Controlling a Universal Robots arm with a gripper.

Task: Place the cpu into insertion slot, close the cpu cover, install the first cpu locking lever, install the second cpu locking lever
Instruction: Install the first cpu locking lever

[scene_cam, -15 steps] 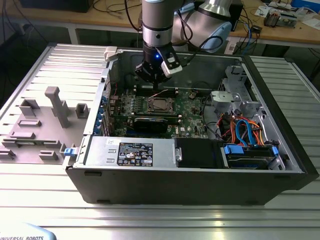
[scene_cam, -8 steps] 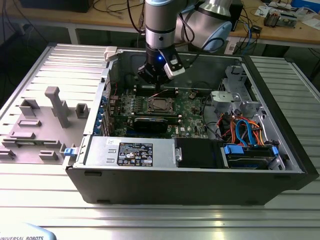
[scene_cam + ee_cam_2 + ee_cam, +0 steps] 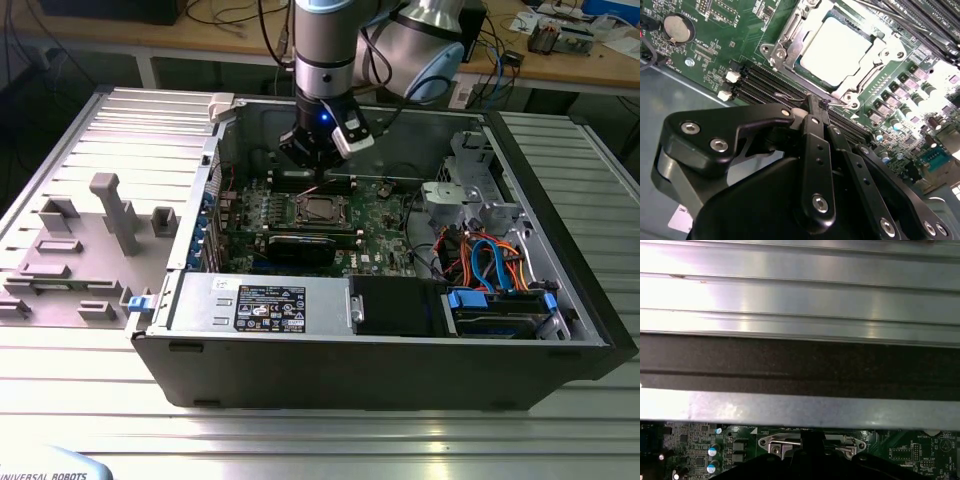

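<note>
The cpu (image 3: 836, 46), a flat silver square, lies in the insertion slot (image 3: 790, 60) on the green board. The cpu cover (image 3: 875, 47), a silver frame plate, lies flat around it. My gripper (image 3: 817, 106) is shut, its black fingers (image 3: 815, 150) pressed together with nothing seen between them. Its tips hover at the socket's edge, right by a thin wire lever end (image 3: 790, 98). In the exterior view the gripper (image 3: 316, 172) hangs just behind the slot (image 3: 318, 208) inside the open computer case. The first wrist view catches the slot's metal rim (image 3: 777, 445) past the dark fingertips (image 3: 809, 440).
Black memory slots (image 3: 765, 82) run beside the socket, and a coin battery (image 3: 677, 27) sits on the board. A black graphics card (image 3: 300, 245), a power supply (image 3: 265, 300) and a drive bay with blue cables (image 3: 490, 265) crowd the case. Its metal wall (image 3: 800, 410) stands close behind.
</note>
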